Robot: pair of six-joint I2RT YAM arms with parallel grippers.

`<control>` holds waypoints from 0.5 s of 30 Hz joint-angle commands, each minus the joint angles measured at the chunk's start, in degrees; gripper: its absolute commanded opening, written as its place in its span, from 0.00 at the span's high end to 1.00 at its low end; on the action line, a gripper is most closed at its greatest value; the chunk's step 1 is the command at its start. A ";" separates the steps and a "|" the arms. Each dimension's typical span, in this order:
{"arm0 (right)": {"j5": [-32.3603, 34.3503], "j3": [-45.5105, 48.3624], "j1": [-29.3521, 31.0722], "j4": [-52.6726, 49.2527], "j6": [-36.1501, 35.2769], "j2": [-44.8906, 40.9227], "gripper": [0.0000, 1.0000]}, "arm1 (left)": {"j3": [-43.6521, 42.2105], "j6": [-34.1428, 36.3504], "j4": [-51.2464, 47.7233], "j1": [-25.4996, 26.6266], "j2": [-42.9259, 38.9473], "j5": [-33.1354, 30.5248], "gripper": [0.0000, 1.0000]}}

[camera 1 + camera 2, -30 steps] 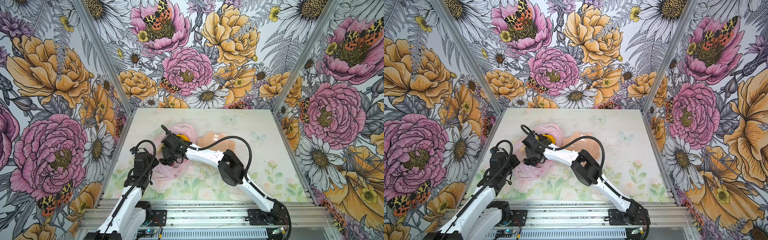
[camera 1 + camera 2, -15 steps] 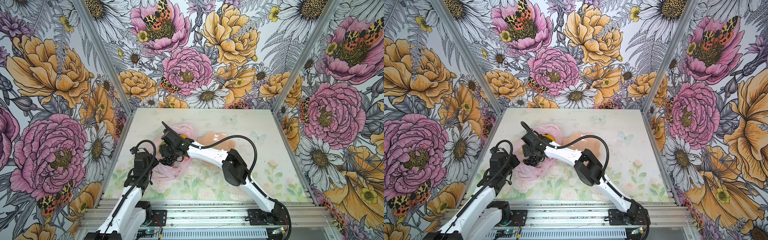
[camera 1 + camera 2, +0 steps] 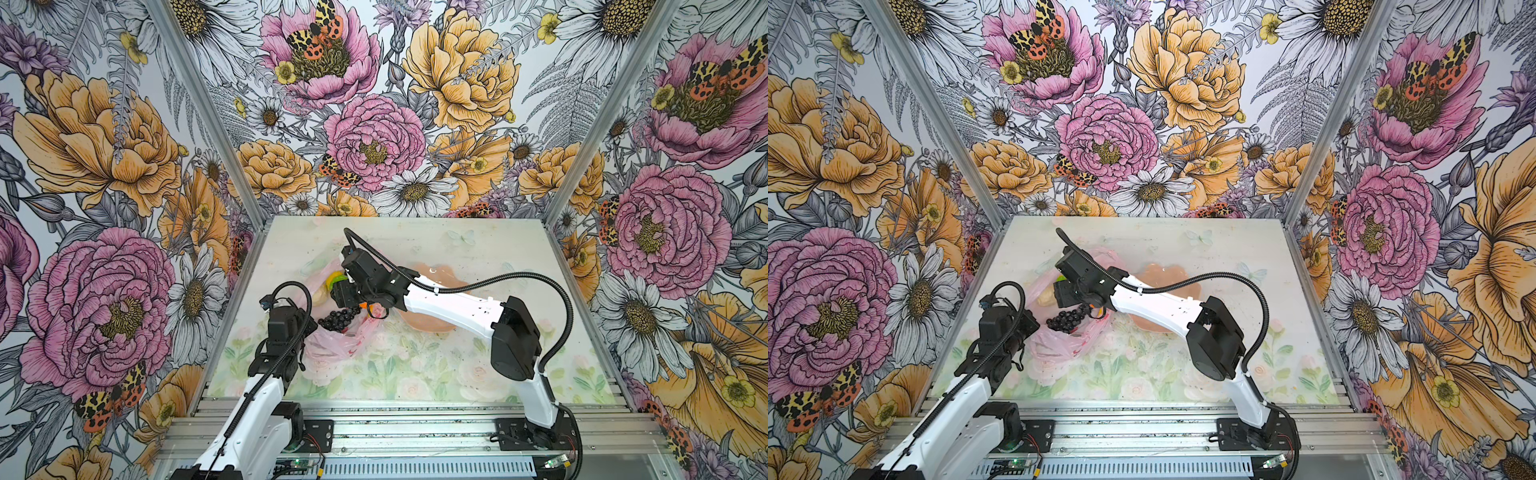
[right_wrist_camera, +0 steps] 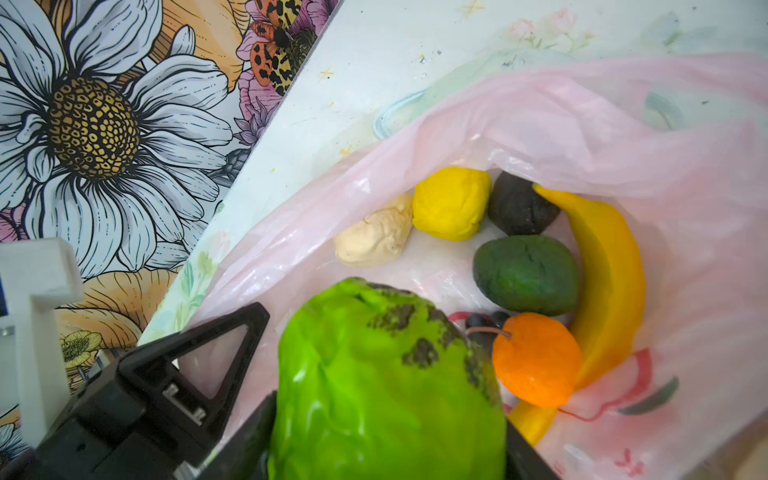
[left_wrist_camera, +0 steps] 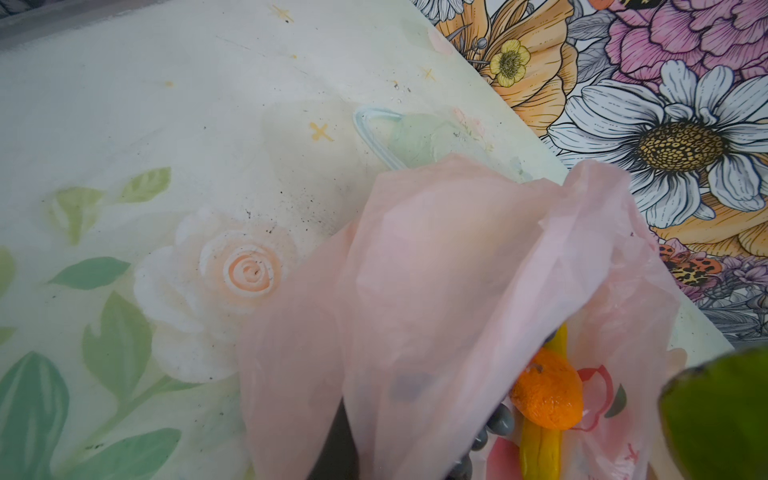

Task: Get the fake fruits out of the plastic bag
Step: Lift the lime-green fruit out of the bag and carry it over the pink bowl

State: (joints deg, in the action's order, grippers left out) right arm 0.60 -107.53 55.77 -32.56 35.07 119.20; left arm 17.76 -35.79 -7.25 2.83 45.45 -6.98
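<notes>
Moved slightly since before, right hand (image 3: 344,291) grips lime (image 4: 386,386); left hand (image 3: 311,329) pinches plastic bag (image 3: 336,351) (pastel floral table (image 3: 457,374), flowered walls (image 3: 374,137)).

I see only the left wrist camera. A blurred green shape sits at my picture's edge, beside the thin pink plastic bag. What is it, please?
Observer: A bumpy bright green toy lime, gripped by the right gripper above the open bag.
Operator: Which fruits lie hidden from me?
Observer: A round yellow lemon, a beige lumpy piece and a dark green avocado, deep in the bag.
Operator: Is a container nearby?
Observer: In both top views a peach-coloured scalloped dish lies right of the bag, partly under the right arm.
</notes>
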 commanded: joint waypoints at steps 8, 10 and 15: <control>0.00 18.41 -7.61 0.63 3.35 -16.83 0.42 | -0.97 0.90 2.02 0.10 -0.64 -0.58 0.88; -2.36 22.70 -9.94 1.44 4.32 -19.74 0.42 | -0.93 0.90 2.03 0.13 -0.63 -0.57 0.88; -5.36 30.26 -15.78 2.91 5.81 -24.87 0.42 | -0.96 0.94 1.99 0.09 -0.63 -0.57 0.87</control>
State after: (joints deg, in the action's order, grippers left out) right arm -2.59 -79.31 41.89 -31.81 39.27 97.36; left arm 17.43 -35.77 -6.98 2.83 45.45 -6.98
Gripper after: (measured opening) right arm 0.675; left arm 0.127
